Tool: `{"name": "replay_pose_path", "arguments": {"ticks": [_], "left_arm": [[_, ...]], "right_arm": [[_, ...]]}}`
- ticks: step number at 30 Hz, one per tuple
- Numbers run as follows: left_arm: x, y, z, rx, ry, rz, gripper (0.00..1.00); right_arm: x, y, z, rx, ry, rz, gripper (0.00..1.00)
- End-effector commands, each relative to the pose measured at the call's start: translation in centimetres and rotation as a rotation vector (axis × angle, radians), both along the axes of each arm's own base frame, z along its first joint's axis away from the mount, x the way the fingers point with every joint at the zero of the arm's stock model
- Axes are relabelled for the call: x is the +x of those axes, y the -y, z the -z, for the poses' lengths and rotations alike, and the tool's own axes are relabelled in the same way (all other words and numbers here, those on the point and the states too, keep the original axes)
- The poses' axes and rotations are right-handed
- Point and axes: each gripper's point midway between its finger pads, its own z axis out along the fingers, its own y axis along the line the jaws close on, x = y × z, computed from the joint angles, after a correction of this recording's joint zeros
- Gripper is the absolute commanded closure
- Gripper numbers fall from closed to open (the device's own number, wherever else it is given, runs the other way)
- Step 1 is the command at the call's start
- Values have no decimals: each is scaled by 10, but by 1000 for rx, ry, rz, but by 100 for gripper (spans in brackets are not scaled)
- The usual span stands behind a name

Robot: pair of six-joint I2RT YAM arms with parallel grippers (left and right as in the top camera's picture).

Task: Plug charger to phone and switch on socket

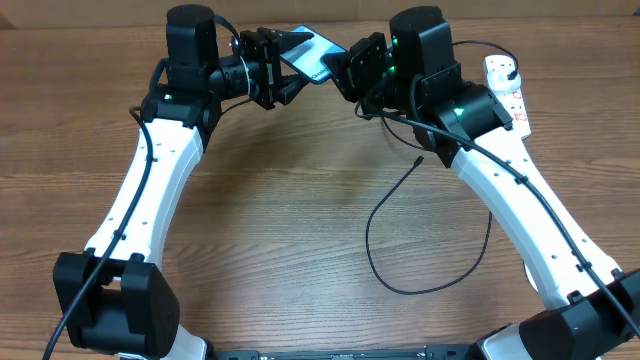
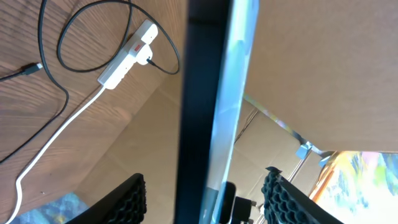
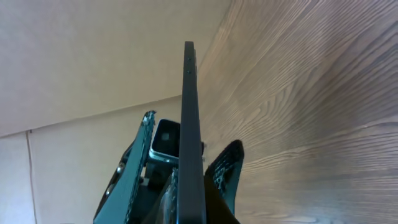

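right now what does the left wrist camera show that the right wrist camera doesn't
Only the left wrist: the white power strip with the black cable plugged in, its small end loose on the table. Both show the left gripper open around the phone without touching it. Only the right wrist: the right gripper shut on the phone. Both: the phone edge-on, the wood table and cardboard behind.

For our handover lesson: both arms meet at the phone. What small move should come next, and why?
Probably close the left end effector on the phone: its fingers straddle it without touching, while the right end effector grips it. That should free the right one for the charger connector on the table.
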Motion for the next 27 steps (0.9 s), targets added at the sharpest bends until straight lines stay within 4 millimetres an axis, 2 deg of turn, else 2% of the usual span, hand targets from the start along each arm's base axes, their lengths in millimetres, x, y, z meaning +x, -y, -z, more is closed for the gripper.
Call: {"name": "replay_pose_path", "arguments": {"ticks": [1,4,16,21,27], "left_arm": [[4,-1,-1,-3,-7,-16,49],[4,-1,-1,-3,-7,-15,55],[6,-2,0,4,-6,-29,56],[6,-2,0,4,-6,-29,63],[6,-2,0,4,-6,-29,64]], "right_arm": [[3,2,-27,34,54,24,96],[3,2,-27,41,47,28,96],[-4,-5,-28,81,16,-11,96],[-6,-7,-29,88,12,-29,96],[-6,-7,-29,88,11,-30,96]]}}
